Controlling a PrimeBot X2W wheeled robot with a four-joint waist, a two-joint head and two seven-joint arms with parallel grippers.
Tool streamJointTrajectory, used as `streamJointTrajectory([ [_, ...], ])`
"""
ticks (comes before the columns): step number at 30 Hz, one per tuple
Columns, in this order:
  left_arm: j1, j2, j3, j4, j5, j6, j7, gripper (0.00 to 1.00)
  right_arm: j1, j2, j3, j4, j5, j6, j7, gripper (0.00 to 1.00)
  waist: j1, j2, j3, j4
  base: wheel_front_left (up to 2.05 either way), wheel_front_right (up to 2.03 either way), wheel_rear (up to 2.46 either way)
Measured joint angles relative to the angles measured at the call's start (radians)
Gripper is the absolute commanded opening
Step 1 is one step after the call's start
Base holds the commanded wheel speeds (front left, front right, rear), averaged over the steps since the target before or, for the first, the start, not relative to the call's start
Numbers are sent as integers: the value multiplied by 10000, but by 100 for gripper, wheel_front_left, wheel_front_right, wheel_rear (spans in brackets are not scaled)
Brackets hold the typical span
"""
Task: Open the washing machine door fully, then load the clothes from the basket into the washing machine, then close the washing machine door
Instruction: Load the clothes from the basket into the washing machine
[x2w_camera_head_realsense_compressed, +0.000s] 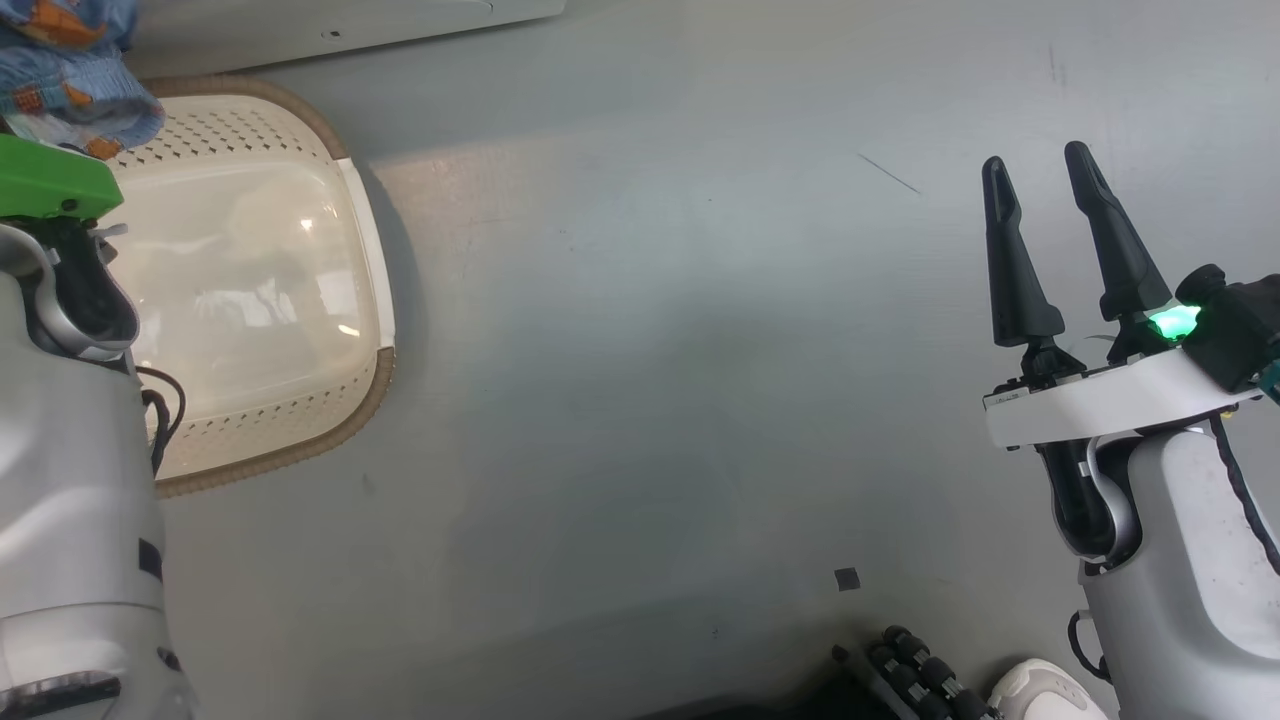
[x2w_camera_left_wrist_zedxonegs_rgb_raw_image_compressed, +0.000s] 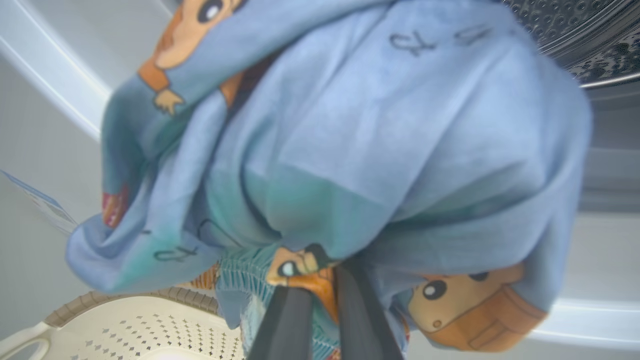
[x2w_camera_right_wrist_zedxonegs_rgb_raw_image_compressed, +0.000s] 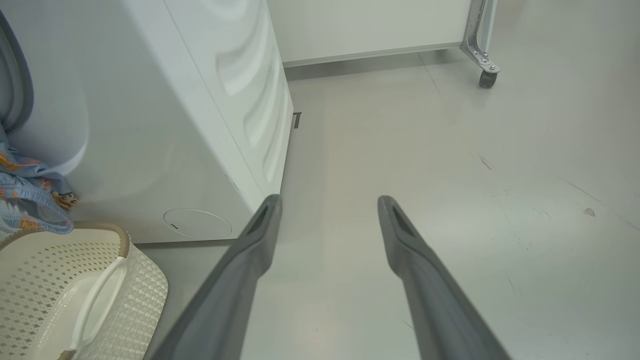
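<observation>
The white washing machine (x2w_camera_right_wrist_zedxonegs_rgb_raw_image_compressed: 150, 125) stands to the left of your right tool (x2w_camera_right_wrist_zedxonegs_rgb_raw_image_compressed: 330, 201). Its ribbed side panel runs away past that tool's left fingertip. From the left wrist, a slice of the machine's perforated steel drum (x2w_camera_left_wrist_zedxonegs_rgb_raw_image_compressed: 575, 30) shows beyond your left tool (x2w_camera_left_wrist_zedxonegs_rgb_raw_image_compressed: 322, 280), up and to its right, past the cloth. Whether any fabric lies inside the drum cannot be told.

Pale grey floor (x2w_camera_right_wrist_zedxonegs_rgb_raw_image_compressed: 450, 200) spreads ahead of the right tool and beneath it.

The cream perforated basket (x2w_camera_head_realsense_compressed: 365, 240), edged with a brown woven-look rim, sits on the floor just in front of the machine. In the left wrist view it lies below the left tool's fingers and to their left. The head view looks straight down on its glossy bottom and dotted walls.

The clothes (x2w_camera_left_wrist_zedxonegs_rgb_raw_image_compressed: 350, 125) are light-blue fabric printed with orange-brown cartoon characters. They hang in one bunched bundle from the left tool, lifted above the basket's rim and close to the machine's front.

Your left tool is closed tight, its two dark fingers pinching a fold of the cloth beside a character print. Your right tool is spread wide and holds nothing. It hangs over the floor, well apart from the basket and the bundle.
</observation>
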Motion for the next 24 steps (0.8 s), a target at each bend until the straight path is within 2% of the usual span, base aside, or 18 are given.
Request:
streamJointTrajectory([
  [13,-48,-199,-399,-1475,685,21,0,0,435,144,6,155,21,0,0,100,0,0,-542,-40,0,0,0],
  [24,-941,-105,-656,-855,1164,453,-42,0,662,171,240,226,75,0,0,100,0,0,-923,-227,0,0,0],
])
